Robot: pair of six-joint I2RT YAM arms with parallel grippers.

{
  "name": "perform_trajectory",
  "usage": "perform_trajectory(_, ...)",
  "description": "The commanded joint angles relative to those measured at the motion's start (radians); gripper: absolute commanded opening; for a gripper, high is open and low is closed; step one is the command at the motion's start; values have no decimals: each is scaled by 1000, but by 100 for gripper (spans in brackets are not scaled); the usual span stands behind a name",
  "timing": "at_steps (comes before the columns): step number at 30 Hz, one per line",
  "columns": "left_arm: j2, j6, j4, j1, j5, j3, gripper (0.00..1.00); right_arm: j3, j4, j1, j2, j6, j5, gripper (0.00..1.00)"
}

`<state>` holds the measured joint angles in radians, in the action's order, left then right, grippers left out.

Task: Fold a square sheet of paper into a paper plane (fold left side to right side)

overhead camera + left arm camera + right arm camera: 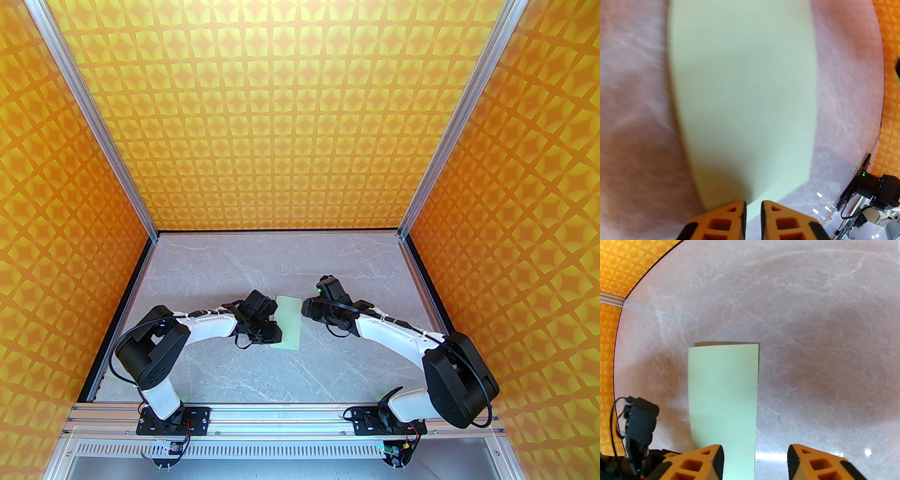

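**Half-width sheet lies lengthwise between two opened grippers**

The left gripper (753, 212), with orange two-finger jaws, has its fingertips only a narrow slit apart. Nothing is pinched; pale paper shows through the gap. Seen from above, it sits over the near-left corner of the thin, pale mint-green square sheet of paper (287, 322), and from its wrist camera the sheet spreads straight ahead of the tips.

The right gripper (755, 458) has its orange fingers set wide apart and empty. It stands just beside the sheet's right long edge, further from the bases than the left gripper. In its wrist view that edge runs forward through the gap, and the rest of the sheet lies under and beyond its left finger.

The sheet rests on the grey marbled table (234, 375), midway between the arms. It shows as a narrow rectangle, not a square, with its long axis running away from the bases. I judge that the left-to-right fold is already laid over. Which long edge carries the crease cannot be told. The far short end lifts slightly and casts a dark shadow, so the fold probably needs pressing flat. The left gripper, overlapping the paper, is better placed for that.
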<state>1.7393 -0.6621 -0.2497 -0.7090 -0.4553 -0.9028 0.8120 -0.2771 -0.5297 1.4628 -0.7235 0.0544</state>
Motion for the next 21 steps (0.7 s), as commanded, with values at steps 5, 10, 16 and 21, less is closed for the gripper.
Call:
perform_trajectory(5,-25,73,-66,45,0,-97,21,-65,65,3,-3,-62,110,49)
perform_trajectory(10,77,165,-127,98,2,-231,21,-164,150,-19,-42,-172,157,49)
perform_trajectory(16,202,224,-151,126,2,-360,21,-249,220,-66,-76,-290,173,51)
perform_trajectory(21,254,229,-146,126,1,-379,18,-280,296,-109,-53,-369,192,50)
